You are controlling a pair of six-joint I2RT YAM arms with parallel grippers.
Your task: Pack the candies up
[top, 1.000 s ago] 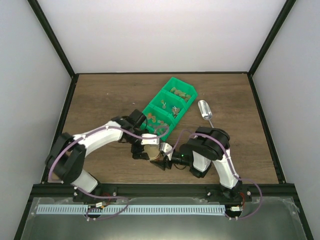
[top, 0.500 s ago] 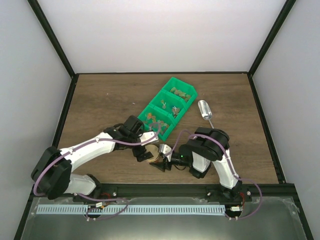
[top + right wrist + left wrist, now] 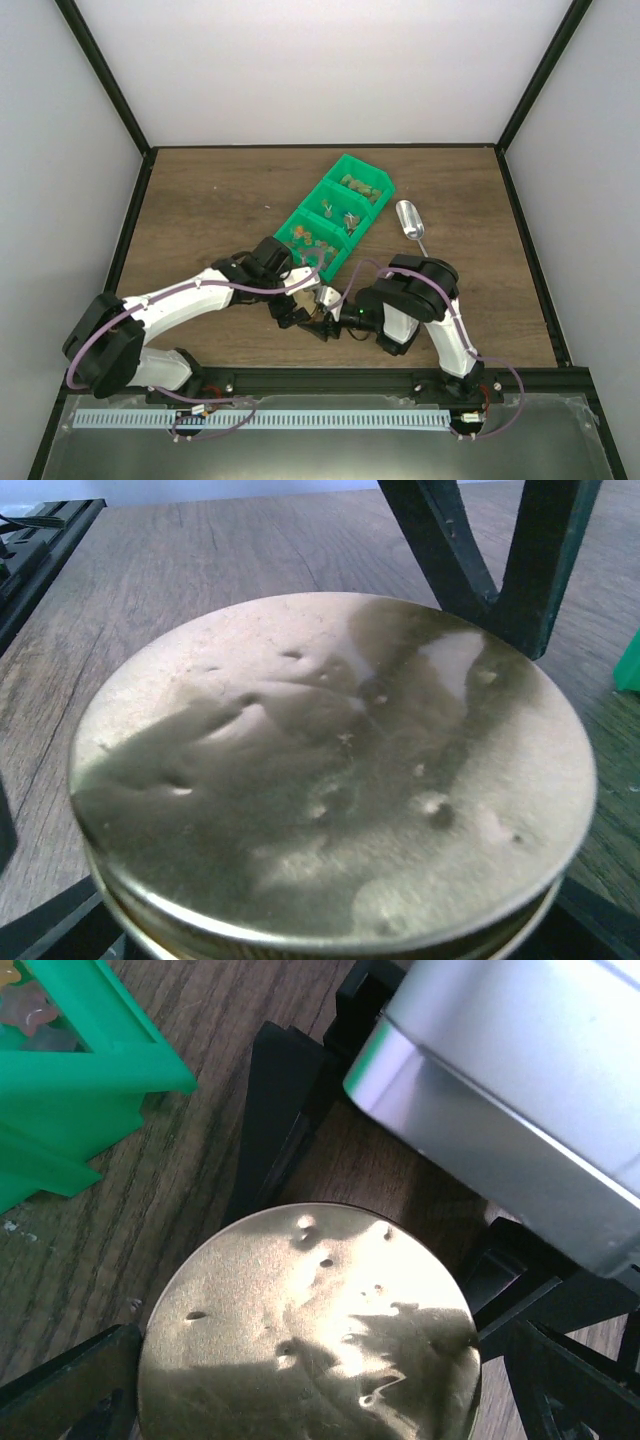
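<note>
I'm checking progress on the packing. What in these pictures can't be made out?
What sits under the lid: covered by it in both wrist views, too small from above.
How many candies are in the green bin: too small from above.
Whether the right gripper grips: fingertips cut off at the right wrist view's bottom edge.

On your table (image 3: 210, 200), the three-compartment bin (image 3: 316, 190) runs diagonally from the centre toward the far right, with candies (image 3: 352, 182) in each compartment. The scoop (image 3: 409, 220) lies just right of the bin, apart from it. Nearer you, just before the bin's near end, the lid (image 3: 330, 770) sits between the fingers of the left gripper (image 3: 318, 1390), reaching in from the left, and the right gripper (image 3: 320, 935), from the right.
</note>
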